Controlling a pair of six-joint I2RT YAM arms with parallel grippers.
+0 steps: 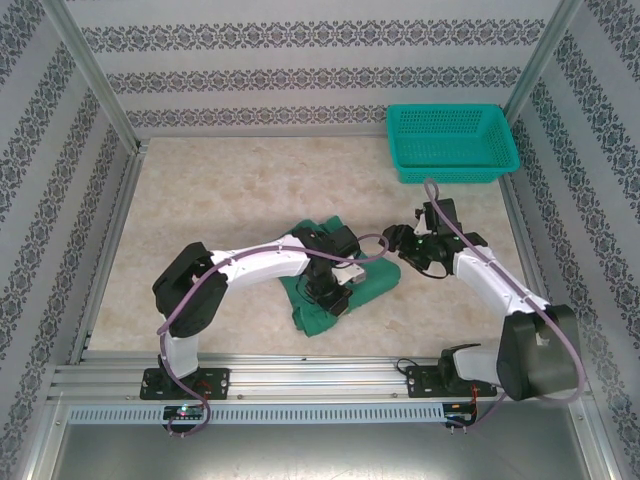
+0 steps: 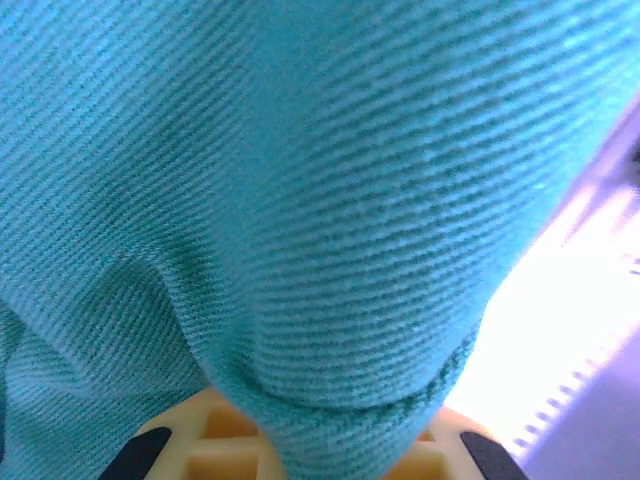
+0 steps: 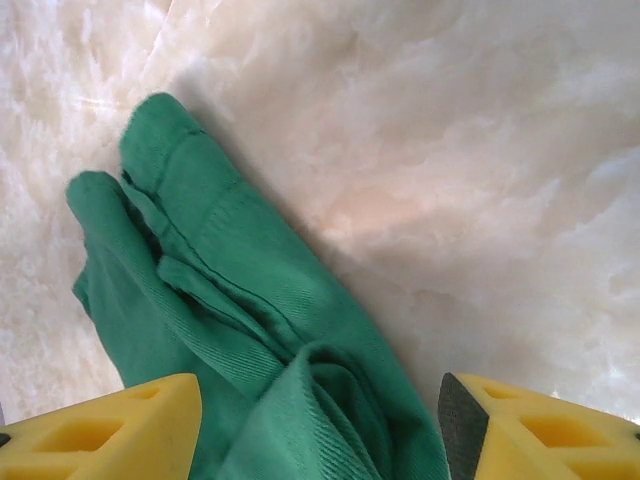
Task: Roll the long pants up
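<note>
The long pants (image 1: 375, 278) lie as a bunched, partly rolled dark green bundle in the middle of the table. My left gripper (image 1: 330, 292) is moving a raised fold at the bundle's near part. In the left wrist view a thick fold of the pants (image 2: 300, 200) is pinched between the yellow fingers (image 2: 190, 455), so that gripper (image 2: 335, 450) is shut on cloth. My right gripper (image 1: 405, 250) hovers at the bundle's right end. Its fingers (image 3: 110, 430) stand wide apart over a folded end of the pants (image 3: 230, 290), and the gripper (image 3: 320, 430) is open without squeezing the cloth.
A teal mesh basket (image 1: 452, 142) stands at the back right corner. The marbled tabletop (image 1: 230, 200) is bare to the left and behind the bundle. Patterned walls enclose three sides, and a metal rail (image 1: 320, 380) runs along the near edge.
</note>
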